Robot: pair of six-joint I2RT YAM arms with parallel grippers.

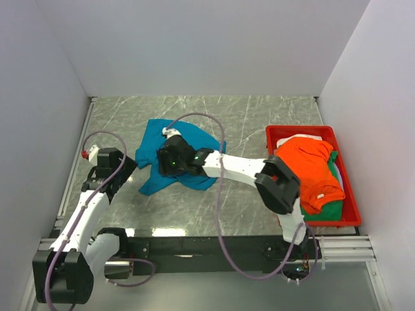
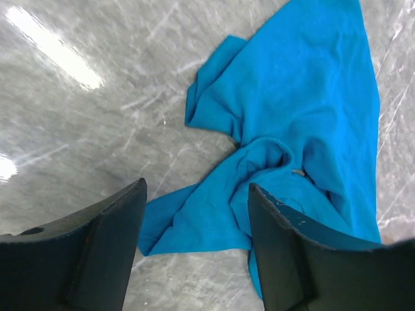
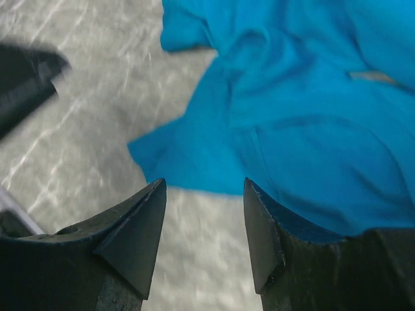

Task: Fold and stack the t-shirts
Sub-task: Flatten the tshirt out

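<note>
My right tool (image 3: 204, 188), wide and empty, hangs over the teal t-shirt (image 1: 151, 137); left tool (image 2: 196, 188), likewise wide, sits just left.

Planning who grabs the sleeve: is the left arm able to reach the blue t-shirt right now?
Probably yes. The left pincer hangs open just above an edge of the blue t-shirt, with nothing between; only the right pincer, over the same cloth, may crowd it.

No legible text, brand, number or sign anywhere, small neck label (image 2: 298, 172) on crumpled teal-blue cloth t-shirt (image 2: 311, 97) too tiny to read
</note>
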